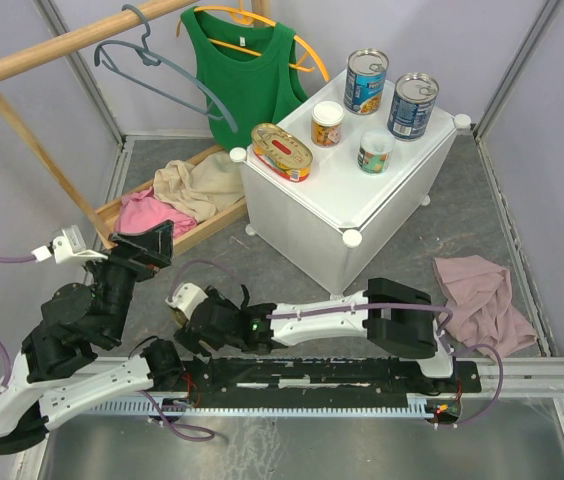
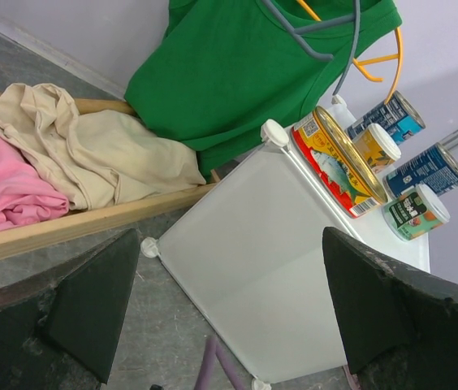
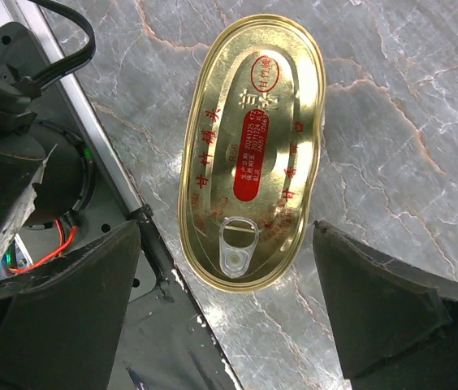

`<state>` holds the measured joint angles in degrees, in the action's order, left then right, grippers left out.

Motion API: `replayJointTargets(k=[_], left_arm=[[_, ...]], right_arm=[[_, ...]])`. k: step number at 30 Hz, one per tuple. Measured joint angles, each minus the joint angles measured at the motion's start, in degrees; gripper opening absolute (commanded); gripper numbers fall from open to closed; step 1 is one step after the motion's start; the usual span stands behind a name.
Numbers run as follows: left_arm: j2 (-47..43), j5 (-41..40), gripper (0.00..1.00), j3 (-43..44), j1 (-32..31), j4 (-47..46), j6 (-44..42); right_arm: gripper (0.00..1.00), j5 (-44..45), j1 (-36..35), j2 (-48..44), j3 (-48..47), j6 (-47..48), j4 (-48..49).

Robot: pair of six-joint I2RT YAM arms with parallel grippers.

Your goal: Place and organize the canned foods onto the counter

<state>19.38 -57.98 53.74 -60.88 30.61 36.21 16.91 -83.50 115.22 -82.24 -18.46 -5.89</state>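
Observation:
The white counter [image 1: 302, 215] carries two tall blue-labelled cans [image 1: 366, 81] [image 1: 413, 105], two small white-lidded cans [image 1: 327, 124] [image 1: 375, 152] and one oval gold tin [image 1: 282, 152] at its left corner. A second oval gold tin [image 3: 249, 154] lies flat on the marbled floor, pull tab up. My right gripper [image 3: 225, 231] is open over it, fingers on either side of its tab end, not touching; from above this gripper [image 1: 194, 312] sits low, left of centre. My left gripper [image 2: 231, 244] is open and empty, facing the counter's side [image 2: 245, 268].
A wooden tray [image 1: 202, 232] of pink and beige clothes lies left of the counter. A green tank top [image 1: 242, 70] hangs on a wooden rail behind it. A pink cloth [image 1: 477, 300] lies at the right. The arms' base rail [image 1: 362, 375] runs along the near edge.

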Motion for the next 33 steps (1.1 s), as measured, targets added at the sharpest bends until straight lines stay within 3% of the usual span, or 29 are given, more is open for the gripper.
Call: replayJointTargets(k=[33], left_arm=[[0.0,0.0,0.99,0.0,0.0,-1.0,-0.5]], right_arm=[[0.94,-0.3,1.4,7.4,-3.7,-1.3,2.0]])
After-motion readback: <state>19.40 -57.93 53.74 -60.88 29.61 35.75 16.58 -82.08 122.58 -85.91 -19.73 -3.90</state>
